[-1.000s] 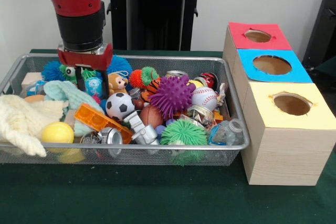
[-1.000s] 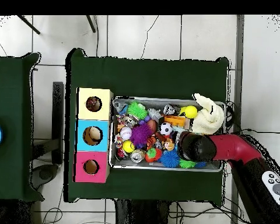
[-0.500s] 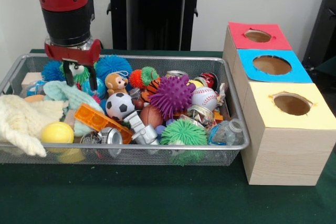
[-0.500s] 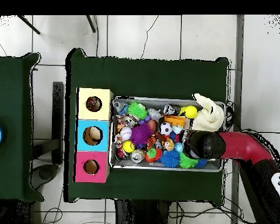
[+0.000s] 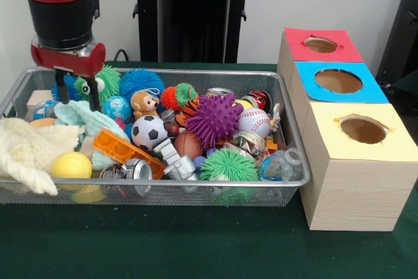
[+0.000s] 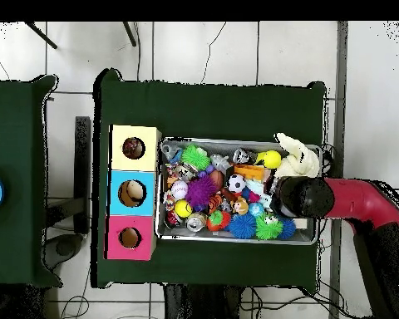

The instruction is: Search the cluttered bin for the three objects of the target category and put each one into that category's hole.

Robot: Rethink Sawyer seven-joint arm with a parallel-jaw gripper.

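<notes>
Wire bin (image 5: 287,129) full of balls, toys, cans, cloth

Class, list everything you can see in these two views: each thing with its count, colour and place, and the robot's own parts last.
Wire mesh bin: one, silver, on the green table.
Wooden boxes with holes: three in a row beside the bin, topped red, blue and yellow.
Spiky ball: one, purple, bin middle.
Soccer ball: one, black and white, left of the spiky ball.
Baseball: one, white, right of the spiky ball.
Yellow ball: one, front left.
Orange brick: one, beside the soccer ball.
Knitted cloth: one, cream, draped over the left end.
Fuzzy green ball: one, front.
Bear figure: one, brown, towards the back.
Gripper: one, red and black, open, above the bin's back left corner.
</notes>
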